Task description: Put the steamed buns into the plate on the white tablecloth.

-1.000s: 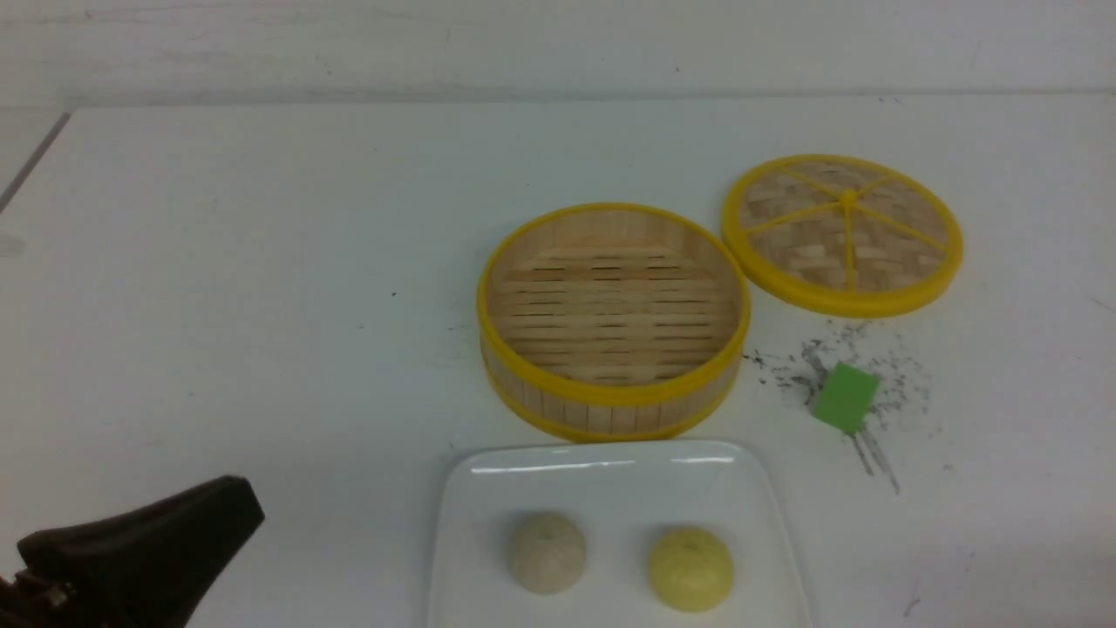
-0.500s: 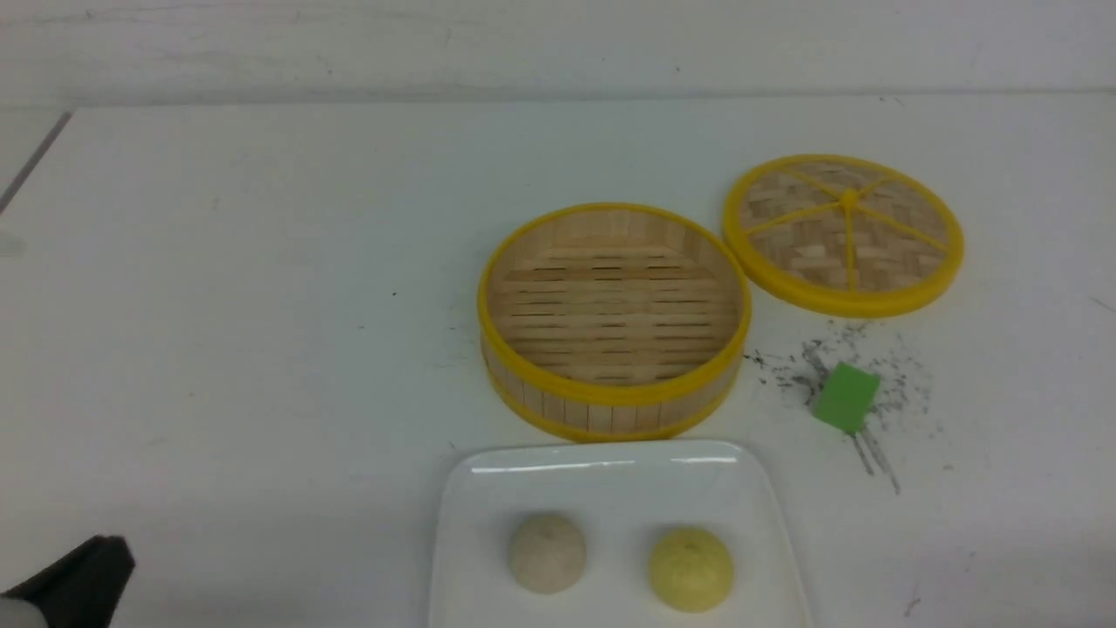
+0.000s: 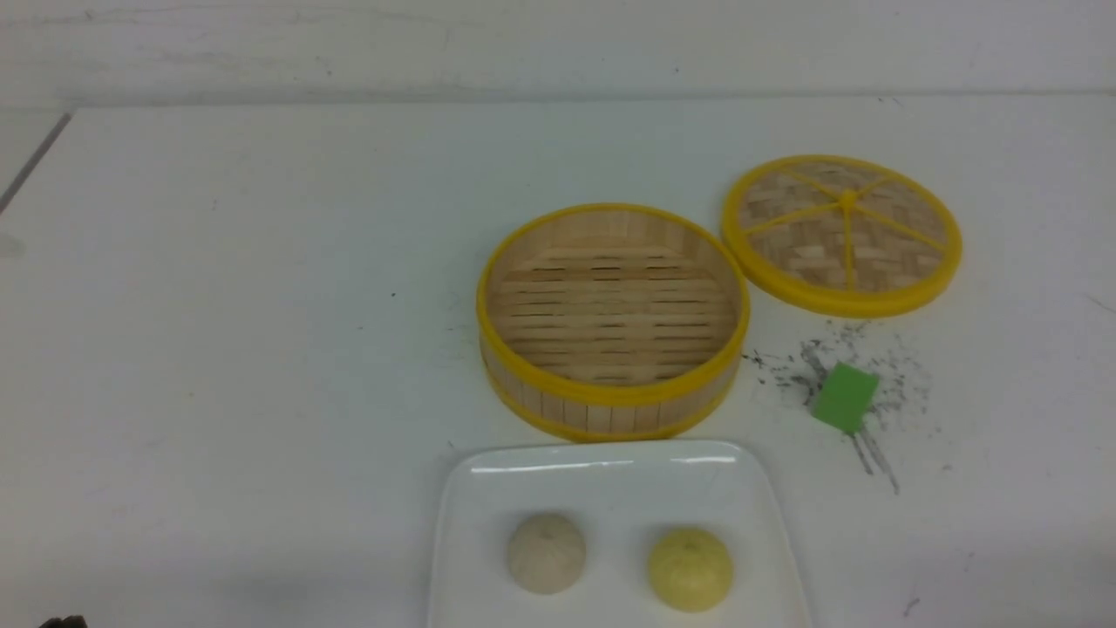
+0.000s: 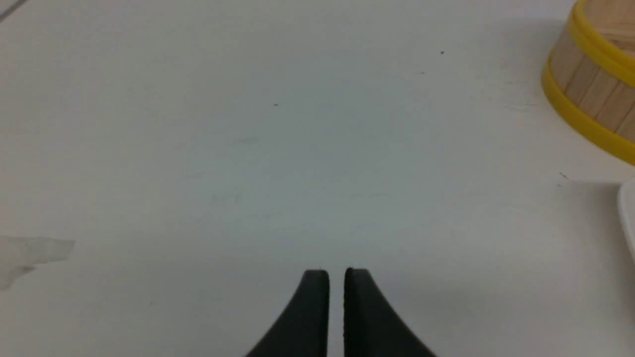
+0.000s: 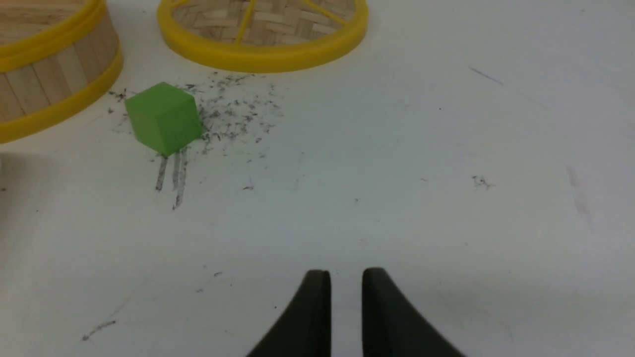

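The white plate (image 3: 602, 455) lies on the white tablecloth (image 3: 261, 305) at the near centre. A beige-white steamed bun (image 3: 547, 553) and a pale yellow steamed bun (image 3: 690, 569) sit in it side by side. A third bun is out of view. My left gripper (image 4: 336, 271) is shut and empty over bare cloth, left of the plate's edge (image 4: 628, 213); only a dark tip of it (image 3: 61, 622) shows in the front view. My right gripper (image 5: 346, 271) is partly open and empty over bare cloth, nearer than the green cube (image 5: 162, 118). It is outside the front view.
The round bamboo steamer basket (image 3: 613, 318) stands empty behind the plate, and it also shows in the left wrist view (image 4: 590, 84). Its woven lid (image 3: 842, 234) lies flat at the back right. The green cube (image 3: 844, 398) sits among black scuffs right of the basket.
My left gripper has drawn back toward the near left corner and almost left the front view. The buns, plate, basket and lid have not moved.
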